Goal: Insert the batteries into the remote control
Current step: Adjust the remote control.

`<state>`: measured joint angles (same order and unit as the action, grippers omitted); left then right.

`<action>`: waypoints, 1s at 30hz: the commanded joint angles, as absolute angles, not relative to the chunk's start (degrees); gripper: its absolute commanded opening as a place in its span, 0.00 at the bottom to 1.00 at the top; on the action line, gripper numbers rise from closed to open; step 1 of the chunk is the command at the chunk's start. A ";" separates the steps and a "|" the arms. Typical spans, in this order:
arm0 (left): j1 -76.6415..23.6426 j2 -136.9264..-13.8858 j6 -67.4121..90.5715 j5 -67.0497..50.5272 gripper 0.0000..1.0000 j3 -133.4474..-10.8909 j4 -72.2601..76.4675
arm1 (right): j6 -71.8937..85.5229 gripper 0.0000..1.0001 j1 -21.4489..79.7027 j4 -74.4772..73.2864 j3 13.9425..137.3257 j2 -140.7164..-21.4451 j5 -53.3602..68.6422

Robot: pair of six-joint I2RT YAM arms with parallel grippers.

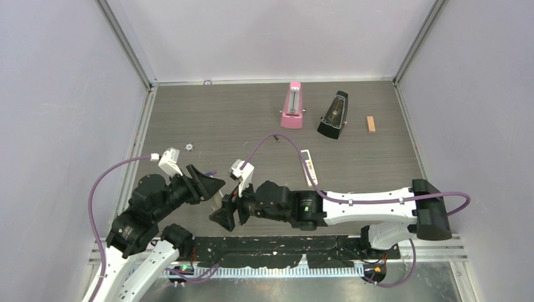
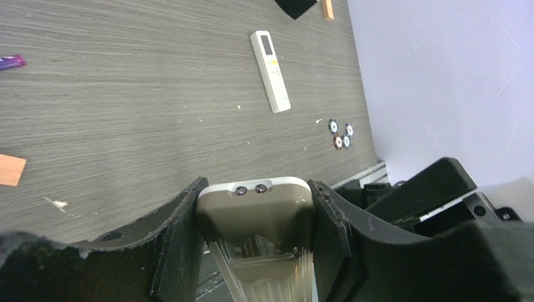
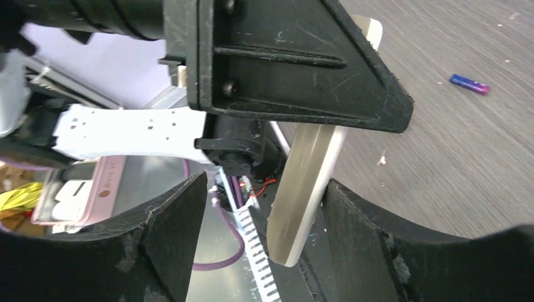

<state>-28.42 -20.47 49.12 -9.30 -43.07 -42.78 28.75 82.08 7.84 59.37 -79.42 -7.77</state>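
Observation:
My left gripper [image 2: 255,211] is shut on the remote control [image 2: 255,204], clamping its end with the two small emitter lenses. The grey-beige back faces the left wrist camera and the front is hidden. In the top view the left gripper [image 1: 213,184] holds it above the near table. My right gripper [image 3: 261,242] is open around the remote's free end [image 3: 302,195], which lies near one finger [image 3: 359,233]. In the top view the right gripper [image 1: 227,214] is just below the left one. One bluish-purple battery [image 3: 469,83] lies on the table, also in the left wrist view [image 2: 11,61].
A second slim white remote [image 1: 308,167] with a small display lies mid-table. A pink metronome [image 1: 292,106], a black metronome [image 1: 334,115] and an orange block [image 1: 371,124] stand at the back. Small round discs [image 2: 340,134] lie near the table's edge, and a brown-orange piece [image 2: 11,170] on the table.

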 commanded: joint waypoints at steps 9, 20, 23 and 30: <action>-28.47 -20.31 50.62 -7.21 0.00 -45.31 -43.53 | 27.56 0.49 84.55 3.83 66.51 -87.32 -22.36; -28.48 -17.89 46.06 -13.50 0.67 -45.16 -40.51 | 27.81 0.06 83.08 8.07 61.48 -82.19 -12.79; -28.48 -15.17 42.66 -16.95 0.77 -45.06 -38.13 | 26.04 0.05 81.30 9.59 57.59 -77.98 -3.94; -28.48 -12.96 36.03 -29.28 0.80 -46.18 -36.19 | 23.56 0.07 78.85 11.08 52.16 -70.60 13.95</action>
<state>-28.38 -13.34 41.74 -19.33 -44.05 -40.49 26.06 79.26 6.09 53.32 -75.48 1.04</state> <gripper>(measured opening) 0.792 0.332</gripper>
